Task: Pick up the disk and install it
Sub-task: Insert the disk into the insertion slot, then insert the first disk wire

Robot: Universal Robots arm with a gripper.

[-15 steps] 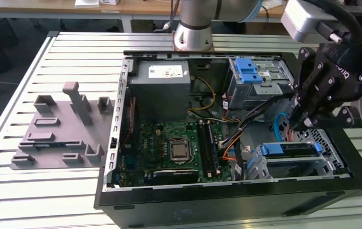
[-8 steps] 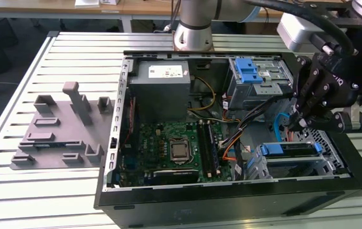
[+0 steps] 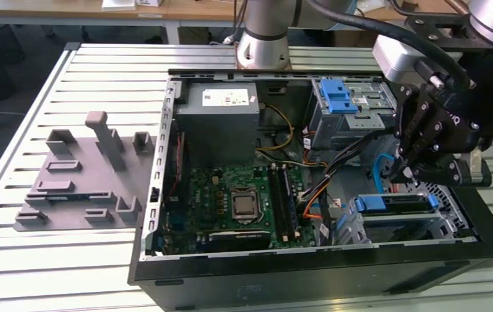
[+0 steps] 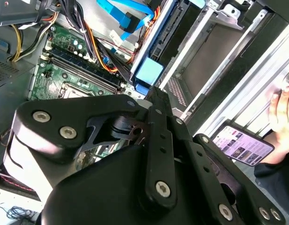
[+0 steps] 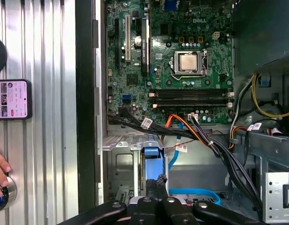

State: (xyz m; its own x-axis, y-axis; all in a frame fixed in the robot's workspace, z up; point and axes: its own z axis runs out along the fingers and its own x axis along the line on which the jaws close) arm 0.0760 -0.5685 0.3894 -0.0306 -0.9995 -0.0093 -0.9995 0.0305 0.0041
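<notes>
— Item: motherboard (image 5: 135,70)?
— Green; black slots.
— Disk (image 3: 391,203)?
— Blue rails.
— Power supply (image 3: 220,123)?
— Grey; white sticker.
— Table (image 3: 21,130)?
— Silver, striped with ribs.
— Gripper (image 5: 157,183)?
— Black.
— Fixture plate (image 3: 82,188)?
— Plain grey.
— Cables (image 5: 196,133)?
— Orange, black, yellow.

Exterior view: high, angled down over computer case (image 3: 316,273). Both wrist views: close above, sharing motherboard (image 5: 135,70) (image 4: 50,77).

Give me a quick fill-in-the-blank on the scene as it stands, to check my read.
The disk, in the drive cage under the gripper, has ___ side rails.
The gripper hangs at the exterior view's ___ side of the computer case.
In the first wrist view, a ___ lies on the table near a hand.
Missing: blue; right; phone.
</notes>
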